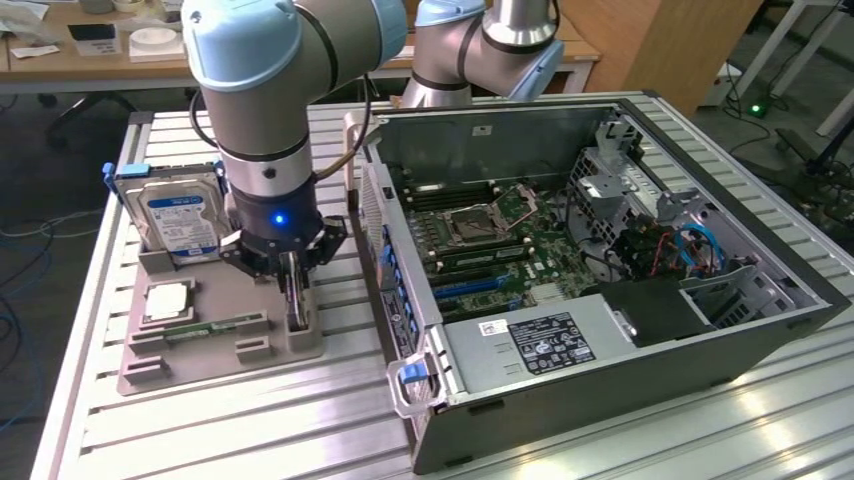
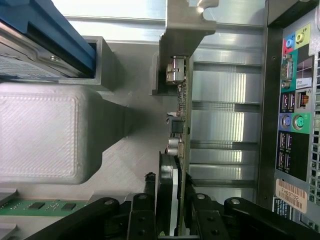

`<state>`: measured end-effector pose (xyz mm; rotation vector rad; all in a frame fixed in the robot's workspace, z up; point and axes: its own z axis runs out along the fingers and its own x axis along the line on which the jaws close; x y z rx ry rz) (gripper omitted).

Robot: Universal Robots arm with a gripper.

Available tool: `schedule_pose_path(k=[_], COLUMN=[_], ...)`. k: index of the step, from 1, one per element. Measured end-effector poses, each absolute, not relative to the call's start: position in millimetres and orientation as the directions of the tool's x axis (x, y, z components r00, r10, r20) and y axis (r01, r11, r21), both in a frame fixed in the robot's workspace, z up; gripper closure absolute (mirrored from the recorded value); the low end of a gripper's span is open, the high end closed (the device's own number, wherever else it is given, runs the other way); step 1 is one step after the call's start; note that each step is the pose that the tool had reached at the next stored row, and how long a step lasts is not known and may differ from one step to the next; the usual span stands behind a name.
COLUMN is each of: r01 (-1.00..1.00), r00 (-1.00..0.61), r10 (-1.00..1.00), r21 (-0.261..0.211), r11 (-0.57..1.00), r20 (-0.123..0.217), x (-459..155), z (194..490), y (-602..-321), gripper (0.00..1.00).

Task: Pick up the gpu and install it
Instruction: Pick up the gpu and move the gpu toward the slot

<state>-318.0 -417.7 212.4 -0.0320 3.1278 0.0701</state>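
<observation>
Between hard drive [image 1: 180, 222] and computer case [image 1: 667, 372], pincer [image 2: 172, 215] grips upright gpu [image 2: 182, 145].

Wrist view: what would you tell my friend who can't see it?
The gpu stands on its thin edge in the gray holder. On one side is the computer case's back panel with colored ports; on the other, a hard drive in a blue frame.

slatted aluminium table [image 1: 200, 420] up front, glare streaks across it. wooden desk [image 1: 54, 68] behind at the exterior view's left, wooden panel [image 1: 667, 40] at its right. grey floor [image 1: 727, 125] with loose cables [image 1: 16, 235], small green light [image 1: 757, 107] glowing.
</observation>
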Motion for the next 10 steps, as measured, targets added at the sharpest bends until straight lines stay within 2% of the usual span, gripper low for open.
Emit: schedule_pose_path(k=[10], r01=[-0.021], r00=[-1.000], r10=[-0.020], r21=[0.045], r11=[0.999], r20=[-0.013], x=[-316.7], z=[211.9], y=[-417.7], gripper=[0.67])
